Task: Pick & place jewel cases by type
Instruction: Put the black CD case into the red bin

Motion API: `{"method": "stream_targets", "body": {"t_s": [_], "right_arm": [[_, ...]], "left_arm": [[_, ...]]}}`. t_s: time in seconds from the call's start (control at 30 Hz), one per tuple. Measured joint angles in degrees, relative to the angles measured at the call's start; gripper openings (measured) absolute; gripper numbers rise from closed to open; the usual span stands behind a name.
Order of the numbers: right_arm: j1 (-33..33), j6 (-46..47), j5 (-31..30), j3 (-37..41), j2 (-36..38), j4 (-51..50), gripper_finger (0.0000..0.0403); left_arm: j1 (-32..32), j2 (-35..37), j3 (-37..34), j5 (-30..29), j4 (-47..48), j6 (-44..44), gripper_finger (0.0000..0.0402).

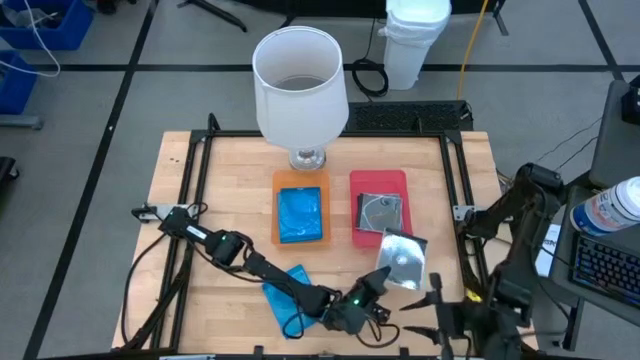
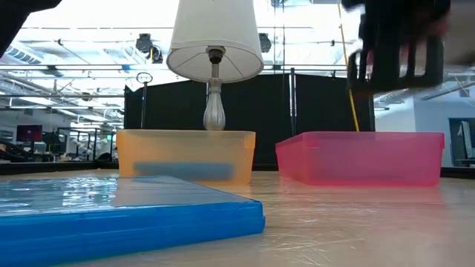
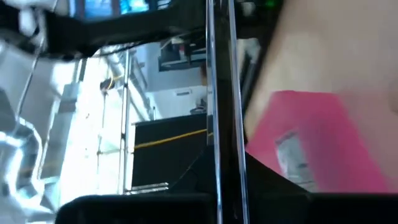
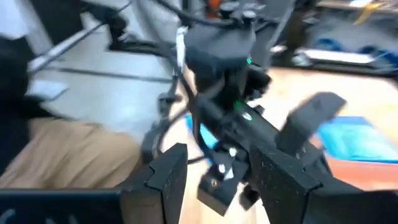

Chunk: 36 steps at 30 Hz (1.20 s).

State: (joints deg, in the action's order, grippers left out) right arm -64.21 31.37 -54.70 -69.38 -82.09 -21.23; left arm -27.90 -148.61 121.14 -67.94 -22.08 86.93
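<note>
My left gripper (image 1: 383,279) pinches a clear jewel case (image 1: 402,258), seemingly edge-on, beside the red tray (image 1: 379,181). Right gripper (image 4: 214,180) spread, near front edge. I read no labels.

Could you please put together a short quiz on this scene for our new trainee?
1. True or false: the orange tray holds a blue case.
2. What lies in the red tray? A) a blue case; B) a clear case with a silvery disc; C) nothing.
3. Fill in: the left hand grips a tilted clear case at the near edge of the ___ tray.
Key: 1 true; 2 B; 3 red.
</note>
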Motion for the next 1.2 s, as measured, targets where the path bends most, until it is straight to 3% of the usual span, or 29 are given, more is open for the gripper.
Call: {"method": "stream_targets", "body": {"t_s": [0.1, 0.23, 0.33, 0.43, 0.73, 0.97, 1.07, 1.2], "right_arm": [[-1.65, 2.71, -6.33, -1.84, -1.09, -1.81, 0.0147], [-4.44, 3.00, -8.55, -2.56, -0.27, -2.67, 0.0112], [-6.41, 4.18, -8.83, -2.56, 0.18, -6.47, 0.0083], [-7.72, 4.98, -10.52, -2.56, 0.17, -9.44, 0.0059], [-9.71, 5.34, -11.46, -2.49, 0.18, -10.36, 0.0019], [-9.79, 5.47, -11.30, -2.43, -0.87, -10.31, 0.0018], [-9.79, 5.39, -11.25, -2.41, -1.31, -10.38, 0.0018], [-9.48, 5.45, -11.27, -1.82, -1.24, -10.26, 0.0018]], "left_arm": [[0.01, 1.57, 0.02, -0.34, -4.08, 0.09, 0.0018], [0.78, 3.38, 0.02, -0.65, -4.93, -1.26, 0.0026], [1.62, 4.47, 0.02, -0.70, -2.00, -2.90, 0.0040], [1.81, 6.01, 0.02, -1.10, 3.94, -5.80, 0.0028], [1.39, 14.19, -0.02, -4.05, 28.67, -16.91, 0.0026], [-1.07, 27.74, -0.02, -3.22, 59.83, -35.13, 0.0018], [-2.39, 35.34, -0.02, 1.97, 71.24, -44.81, 0.0019], [-3.52, 44.58, 0.00, 21.37, 81.57, -57.72, 0.0019]]}}
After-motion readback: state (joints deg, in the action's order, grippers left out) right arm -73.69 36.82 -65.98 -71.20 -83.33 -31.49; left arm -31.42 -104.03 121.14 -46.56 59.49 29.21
